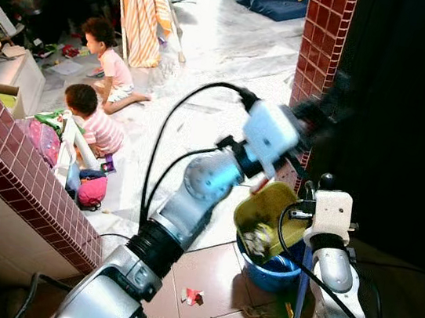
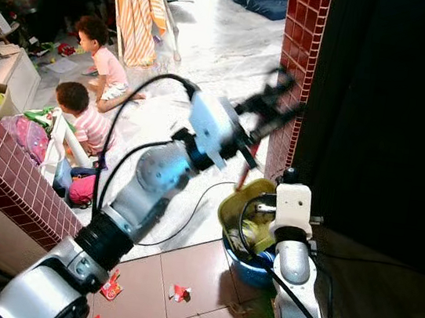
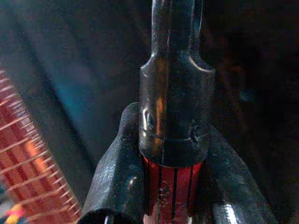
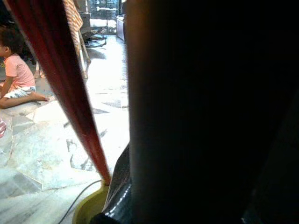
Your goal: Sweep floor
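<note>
My left gripper (image 1: pixel 314 114) is raised beside the brick pillar and is shut on the dustpan's handle (image 3: pixel 173 186), which is red with a black cap. The red handle (image 2: pixel 244 171) runs down toward the yellow-green dustpan (image 1: pixel 265 206). The dustpan is tilted over a blue bucket (image 1: pixel 276 272) and has scraps in it. My right gripper (image 2: pixel 268 210) holds the broom's handle to the right of the dustpan. Paper litter (image 1: pixel 192 295) lies on the brown tiles in front of the bucket.
Two people sit on the marble floor at the left, one at the back (image 1: pixel 108 57) and one nearer (image 1: pixel 95 123). A low brick wall (image 1: pixel 28 173) bounds the left. The brick pillar (image 1: pixel 321 32) and a dark opening stand to the right. A striped cloth (image 1: pixel 143 7) hangs at the back.
</note>
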Motion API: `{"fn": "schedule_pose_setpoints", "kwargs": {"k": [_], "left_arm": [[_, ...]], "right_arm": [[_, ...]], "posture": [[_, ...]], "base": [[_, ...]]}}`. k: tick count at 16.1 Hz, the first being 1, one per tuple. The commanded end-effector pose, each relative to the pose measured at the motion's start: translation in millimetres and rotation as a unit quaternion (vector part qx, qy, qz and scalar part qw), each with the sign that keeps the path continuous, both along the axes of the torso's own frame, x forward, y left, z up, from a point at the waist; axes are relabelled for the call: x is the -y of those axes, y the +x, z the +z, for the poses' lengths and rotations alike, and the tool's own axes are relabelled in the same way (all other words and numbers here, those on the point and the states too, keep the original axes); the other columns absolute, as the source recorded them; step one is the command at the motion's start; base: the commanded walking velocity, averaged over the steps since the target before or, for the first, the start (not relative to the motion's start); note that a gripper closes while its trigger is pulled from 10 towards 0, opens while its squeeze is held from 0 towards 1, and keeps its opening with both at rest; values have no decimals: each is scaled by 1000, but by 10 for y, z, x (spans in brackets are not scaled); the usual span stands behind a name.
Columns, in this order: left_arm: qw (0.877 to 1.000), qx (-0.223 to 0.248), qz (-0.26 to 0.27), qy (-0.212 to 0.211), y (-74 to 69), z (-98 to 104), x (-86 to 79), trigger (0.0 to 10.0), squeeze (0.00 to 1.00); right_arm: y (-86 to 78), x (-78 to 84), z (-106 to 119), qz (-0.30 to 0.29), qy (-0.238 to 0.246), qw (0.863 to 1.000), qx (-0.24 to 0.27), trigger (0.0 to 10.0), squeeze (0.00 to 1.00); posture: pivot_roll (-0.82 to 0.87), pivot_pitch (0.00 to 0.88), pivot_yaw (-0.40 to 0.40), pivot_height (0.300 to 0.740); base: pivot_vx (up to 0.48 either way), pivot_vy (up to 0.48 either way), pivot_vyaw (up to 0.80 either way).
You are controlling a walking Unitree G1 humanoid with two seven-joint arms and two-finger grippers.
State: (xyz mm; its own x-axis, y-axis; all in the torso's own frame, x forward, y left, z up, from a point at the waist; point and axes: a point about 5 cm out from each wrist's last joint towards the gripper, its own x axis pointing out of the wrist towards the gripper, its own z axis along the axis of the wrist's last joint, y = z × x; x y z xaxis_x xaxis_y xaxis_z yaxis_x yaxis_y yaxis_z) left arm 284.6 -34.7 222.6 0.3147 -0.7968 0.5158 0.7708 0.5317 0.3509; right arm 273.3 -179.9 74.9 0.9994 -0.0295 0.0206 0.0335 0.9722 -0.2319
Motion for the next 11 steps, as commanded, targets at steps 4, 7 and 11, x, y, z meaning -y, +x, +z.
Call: {"fn": "schedule_pose_setpoints", "kwargs": {"k": [4,7,11], "left_arm": [[999,51,-17,-7,-113,150,2,10000,0],[996,42,61,-57,71,315,-189,10000,0],[982,25,141,-124,280,597,-482,10000,0]], "right_arm": [[31,-46,-24,6,3,1000,-4,10000,0],[50,-66,-13,11,2,1000,-2,10000,0],[63,-62,-22,16,-2,1000,-4,10000,0]], "posture": [[-242,0,178,740],[-240,0,165,740],[-229,0,151,740]], "base": [[0,0,0],[0,0,0],[0,0,0]]}}
